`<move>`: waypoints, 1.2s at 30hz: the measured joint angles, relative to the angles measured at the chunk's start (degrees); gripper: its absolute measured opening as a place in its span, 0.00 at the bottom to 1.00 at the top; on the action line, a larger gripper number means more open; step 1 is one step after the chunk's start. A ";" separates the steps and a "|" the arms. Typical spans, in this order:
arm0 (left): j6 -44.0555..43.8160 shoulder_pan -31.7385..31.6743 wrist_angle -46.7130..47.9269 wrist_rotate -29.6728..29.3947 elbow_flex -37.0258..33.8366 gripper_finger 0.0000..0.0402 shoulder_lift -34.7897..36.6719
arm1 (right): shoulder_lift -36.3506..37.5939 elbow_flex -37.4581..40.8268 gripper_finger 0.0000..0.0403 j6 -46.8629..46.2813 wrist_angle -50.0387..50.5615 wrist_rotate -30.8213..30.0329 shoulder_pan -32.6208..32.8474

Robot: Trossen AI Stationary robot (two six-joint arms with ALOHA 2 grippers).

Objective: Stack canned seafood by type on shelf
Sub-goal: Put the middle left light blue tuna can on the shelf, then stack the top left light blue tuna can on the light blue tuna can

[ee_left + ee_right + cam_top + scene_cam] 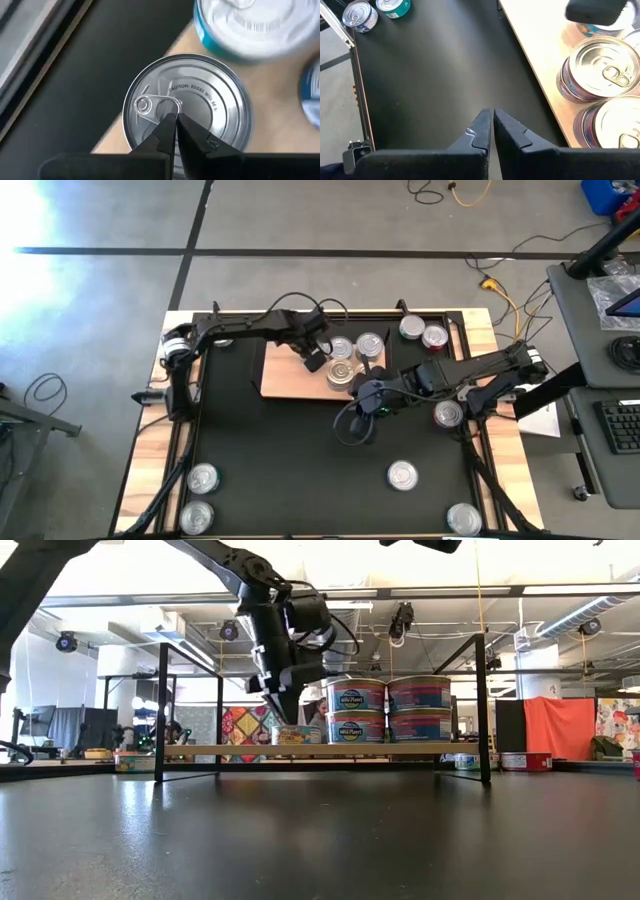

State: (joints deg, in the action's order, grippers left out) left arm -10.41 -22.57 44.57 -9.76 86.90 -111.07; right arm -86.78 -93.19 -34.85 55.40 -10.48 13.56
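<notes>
Left end effector (175, 125), fingers clenched together with nothing between them, poised just above the pull-tab lid of a silver tin (187, 102) standing at the far edge of the shelf (290, 380). Right end effector (492, 125), likewise clenched and empty, hovers over the black mat (430, 75) just beside the shelf. The step in hand appears to be finishing placement of this tin; the next move would call for lifting clear and fetching another of matching type. On the shelf, two double stacks of blue-labelled tins (388, 710) stand beside the silver tin. Loose tins (402, 474) lie scattered on the mat, well apart from the shelf, over the worktop (150, 450).
</notes>
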 joint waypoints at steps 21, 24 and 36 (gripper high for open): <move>2.29 0.41 9.11 -0.18 12.01 0.11 -1.85 | 0.31 0.00 0.03 2.24 1.35 1.95 0.44; 2.62 0.81 10.94 -0.18 14.69 0.20 -1.17 | 0.92 0.00 0.03 2.27 1.04 1.68 0.44; 0.64 1.78 13.51 -3.00 17.86 0.49 5.69 | 8.26 -0.13 0.03 1.21 -8.98 -5.94 0.50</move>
State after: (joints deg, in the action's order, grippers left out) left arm -9.78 -20.78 58.08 -12.76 104.76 -105.38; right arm -78.53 -93.32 -33.64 46.41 -16.42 14.06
